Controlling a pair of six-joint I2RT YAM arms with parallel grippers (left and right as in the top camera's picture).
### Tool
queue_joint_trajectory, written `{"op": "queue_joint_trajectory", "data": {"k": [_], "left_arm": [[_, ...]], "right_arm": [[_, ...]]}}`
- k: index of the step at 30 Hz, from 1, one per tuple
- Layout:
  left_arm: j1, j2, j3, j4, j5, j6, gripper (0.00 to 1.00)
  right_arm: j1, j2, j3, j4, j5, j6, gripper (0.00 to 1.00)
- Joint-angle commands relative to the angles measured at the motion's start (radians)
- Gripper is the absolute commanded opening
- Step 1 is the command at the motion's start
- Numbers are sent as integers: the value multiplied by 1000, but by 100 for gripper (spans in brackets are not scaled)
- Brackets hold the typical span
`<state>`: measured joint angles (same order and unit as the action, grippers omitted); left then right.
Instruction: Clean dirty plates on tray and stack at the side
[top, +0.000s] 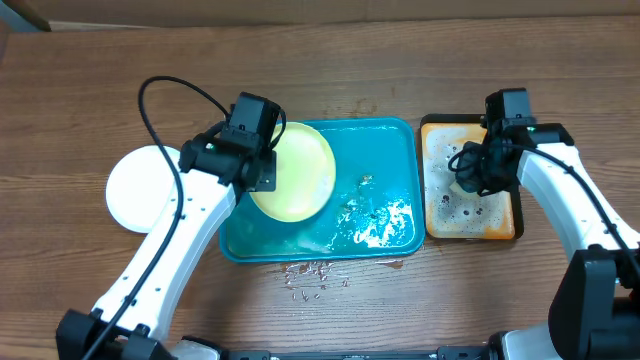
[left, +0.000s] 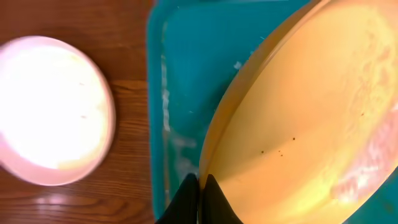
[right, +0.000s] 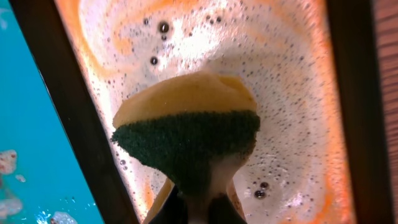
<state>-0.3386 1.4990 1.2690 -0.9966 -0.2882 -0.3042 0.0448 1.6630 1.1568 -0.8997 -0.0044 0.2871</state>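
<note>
Pinching the lower rim of the pale yellow-green plate (left: 311, 118), the left gripper (left: 199, 190) has its jaws clamped tight on the edge. It holds the plate tilted up over the left part of the teal tray (top: 390, 150). The plate's face carries a few dark specks and a wet, soapy sheen along one side, but no brown smear shows. The tray under it is wet, with patches of suds toward its right end.

The right gripper (right: 199, 208) is clenched on a sponge (right: 186, 124), green scouring side toward the camera. It hangs over the foamy orange tray (top: 470, 228) that sits just right of the teal one.

A white plate (top: 140, 187) lies on the table (top: 420, 300) just left of the teal tray and looks clean. Whether a second plate lies under it cannot be told, and no third plate shows on its own. By this reckoning the white ware is done. The yellow-green plate seems mid-wash or nearly clean and has yet to join the stack.

The left arm runs diagonally from the near-left edge, its wrist bent over the tray's left rim. The right arm comes in from the right and folds inward, its wrist pointing down.
</note>
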Motion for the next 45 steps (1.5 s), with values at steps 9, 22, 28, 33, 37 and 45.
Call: {"op": "queue_joint_trajectory", "data": {"k": [9, 22, 28, 33, 37, 45], "left_arm": [[-114, -54, 19, 32, -578, 20, 4], [-392, -40, 18, 56, -877, 27, 4], [-413, -39, 18, 55, -894, 28, 4], [-413, -39, 18, 55, -893, 28, 4], [-413, -39, 18, 55, -893, 28, 4], [-412, -39, 18, 51, -890, 27, 4]], "right_arm": [[-2, -30, -43, 27, -17, -11, 5], [-2, -30, -43, 27, -17, -11, 5], [-2, -30, -43, 27, -17, -11, 5], [-2, -30, -43, 27, -17, -11, 5], [-1, -30, -43, 27, -17, -11, 5], [-1, -30, -43, 27, -17, -11, 5]]}}
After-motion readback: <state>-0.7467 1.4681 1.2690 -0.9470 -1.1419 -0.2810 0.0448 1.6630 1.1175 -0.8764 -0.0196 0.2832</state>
